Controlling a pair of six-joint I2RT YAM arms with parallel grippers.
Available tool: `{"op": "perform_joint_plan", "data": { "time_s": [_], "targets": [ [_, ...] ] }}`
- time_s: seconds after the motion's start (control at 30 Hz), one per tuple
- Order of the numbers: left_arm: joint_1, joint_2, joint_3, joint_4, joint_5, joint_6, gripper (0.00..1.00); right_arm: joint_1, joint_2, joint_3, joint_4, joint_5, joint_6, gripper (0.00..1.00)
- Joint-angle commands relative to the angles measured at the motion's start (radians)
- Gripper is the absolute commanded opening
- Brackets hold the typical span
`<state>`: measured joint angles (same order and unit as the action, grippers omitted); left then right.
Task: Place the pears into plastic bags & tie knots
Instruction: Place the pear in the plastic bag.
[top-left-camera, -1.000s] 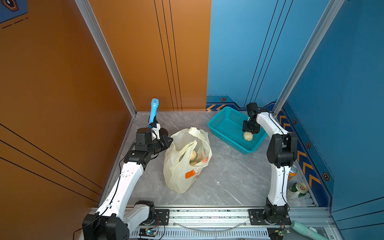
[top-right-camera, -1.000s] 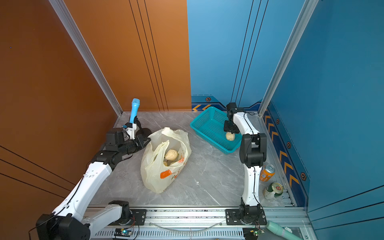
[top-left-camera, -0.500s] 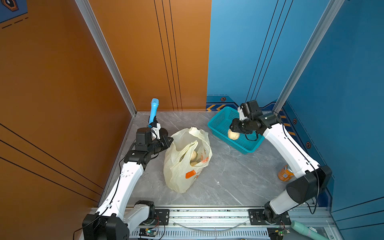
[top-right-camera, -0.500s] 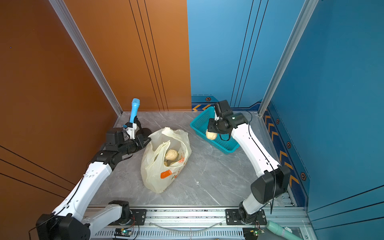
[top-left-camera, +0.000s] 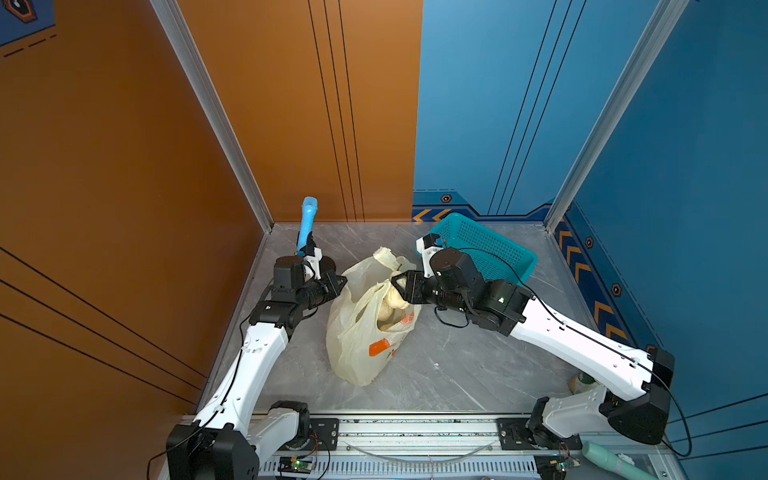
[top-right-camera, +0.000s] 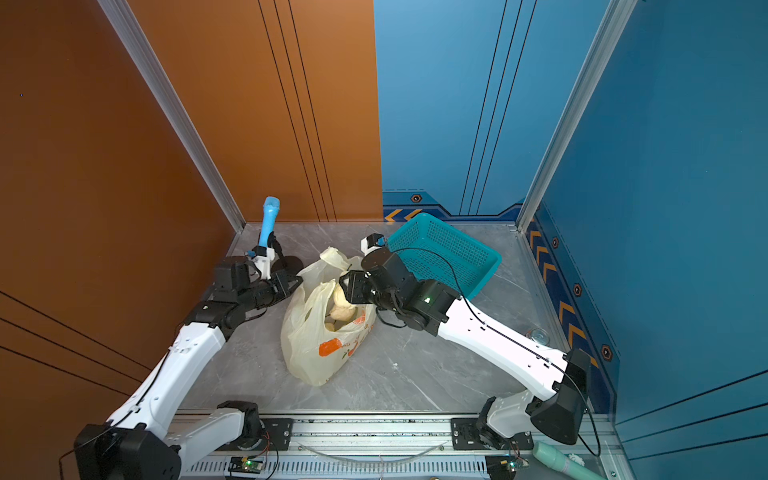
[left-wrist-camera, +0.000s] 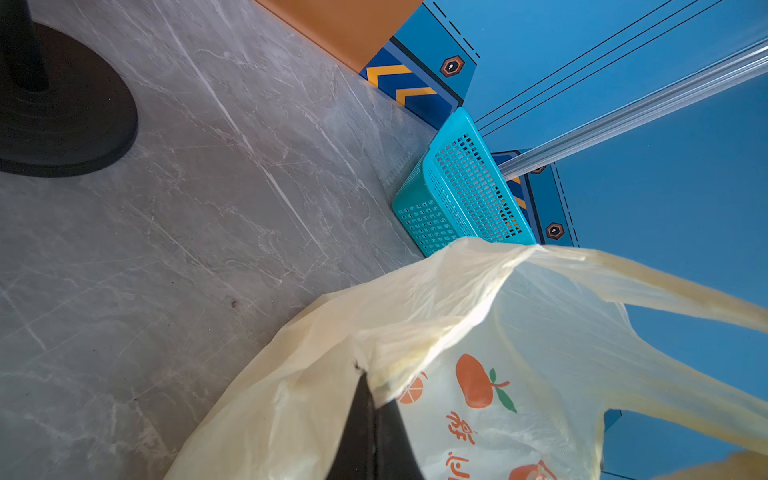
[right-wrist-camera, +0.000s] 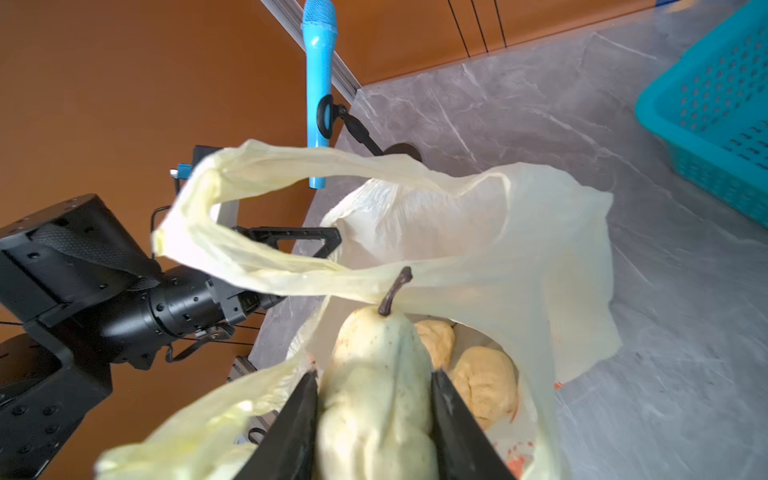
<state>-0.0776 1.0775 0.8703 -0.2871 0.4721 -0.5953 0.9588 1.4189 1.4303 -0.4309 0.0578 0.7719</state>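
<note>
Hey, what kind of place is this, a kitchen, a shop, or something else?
Probably a staged robot recording booth: two white-and-black robot arms bolted to a slotted aluminium rail, plain orange and blue wall panels boxing in a grey marble-look tabletop, and a bright blue microphone on a black stand.

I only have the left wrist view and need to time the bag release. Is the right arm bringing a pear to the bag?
Observer: Yes. The right end effector is shut on a pale pear, stem leading, over the mouth of the plastic bag.
Operator: Is any fruit inside it?
Observer: The right wrist view shows two beige pears lying inside.
Operator: Any left in the basket?
Observer: In both top views no fruit shows in the teal basket, though part of it is hidden.
</note>
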Motion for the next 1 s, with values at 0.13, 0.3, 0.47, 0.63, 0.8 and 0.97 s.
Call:
{"op": "perform_joint_plan", "data": {
  "time_s": [0.13, 0.3, 0.47, 0.63, 0.8, 0.97],
  "targets": [
    [0.009, 0.001, -0.001, 0.011, 0.01, 0.012, 0.0, 0.023, 0.145, 0.003, 0.095, 0.052, 0.009, 0.5],
    [0.01, 0.0, -0.001, 0.011, 0.005, 0.011, 0.0, 0.023, 0.179, 0.049, 0.051, 0.007, -0.008, 0.68],
    [0.014, 0.003, 0.004, 0.008, 0.007, 0.016, 0.0, 0.01, 0.115, 0.068, -0.008, 0.006, -0.036, 0.69],
    [0.015, 0.005, 0.004, 0.01, 0.007, 0.015, 0.0, -0.033, 0.002, 0.054, -0.052, -0.031, -0.066, 0.66],
    [0.016, 0.01, 0.006, 0.013, 0.01, 0.018, 0.0, -0.068, -0.079, 0.024, 0.011, -0.206, -0.085, 0.59],
    [0.018, 0.011, 0.006, 0.014, 0.009, 0.017, 0.0, -0.064, -0.052, 0.011, 0.13, -0.447, -0.058, 0.58]
  ]
}}
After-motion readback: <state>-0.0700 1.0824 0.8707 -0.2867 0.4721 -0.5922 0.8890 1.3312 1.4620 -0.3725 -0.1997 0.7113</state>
